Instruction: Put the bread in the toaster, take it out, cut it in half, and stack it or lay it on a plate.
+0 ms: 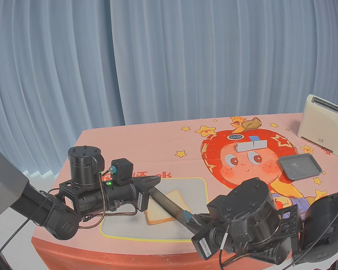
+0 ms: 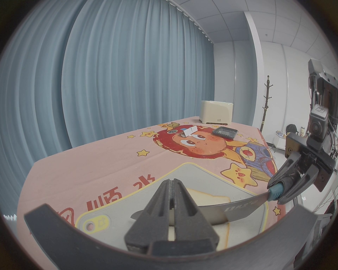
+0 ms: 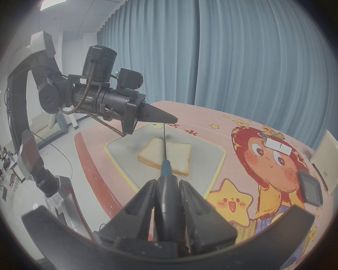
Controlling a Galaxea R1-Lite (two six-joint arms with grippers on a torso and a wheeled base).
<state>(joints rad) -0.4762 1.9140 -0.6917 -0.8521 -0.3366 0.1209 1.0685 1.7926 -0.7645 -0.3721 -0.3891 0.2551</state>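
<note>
A slice of white bread [image 1: 161,214] lies flat on the grey cutting board [image 1: 121,225] at the table's front. My right gripper [image 1: 196,219] is shut on the handle of a knife [image 1: 170,204], whose blade stands on edge across the middle of the bread [image 3: 176,156]. My left gripper [image 1: 156,179] is shut and empty, with its tip just over the blade's far end; whether it touches the blade is unclear. In the left wrist view the blade [image 2: 229,211] crosses the bread [image 2: 207,197] just beyond my shut fingers [image 2: 165,191].
A cream toaster [image 1: 323,122] stands at the far right of the table. A dark rectangular tray [image 1: 299,166] lies in front of it. A small white holder [image 1: 251,145] sits mid-table. The pink printed tablecloth is bare between the board and the tray.
</note>
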